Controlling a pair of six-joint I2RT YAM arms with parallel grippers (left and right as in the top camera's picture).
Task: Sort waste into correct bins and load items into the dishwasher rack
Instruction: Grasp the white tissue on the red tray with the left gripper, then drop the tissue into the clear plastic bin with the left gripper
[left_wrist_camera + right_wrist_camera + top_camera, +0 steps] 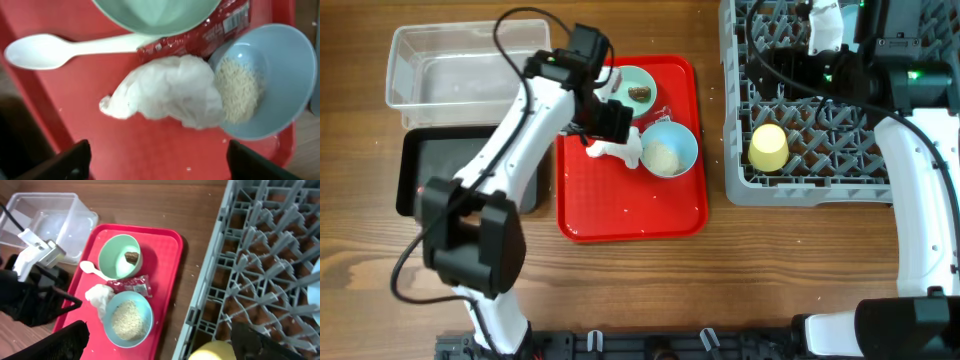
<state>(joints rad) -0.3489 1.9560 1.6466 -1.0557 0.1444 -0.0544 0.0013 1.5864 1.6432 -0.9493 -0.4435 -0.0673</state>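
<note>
- Crumpled white napkin [170, 95]: creased, touching rice-filled pale-blue bowl [280, 75].
- Red wrapper [210, 32]: glossy, partly hidden by mint-green bowl [155, 12].
- Left fingers [70, 160]: apart, cropped.
- Right fingers [70, 337]: apart, blurred.

Tray [150, 150]: glossy plastic. Napkin [165, 95]: crumpled ppr.

Two-arm rig: left arm [525, 120] and right arm [920, 190] — white shells, blk joints, blk cables [520, 13], green LED [917, 75] at right; left gripper [160, 162] blk-fingered.

White napkin [167, 90], red tray [150, 145]
</note>
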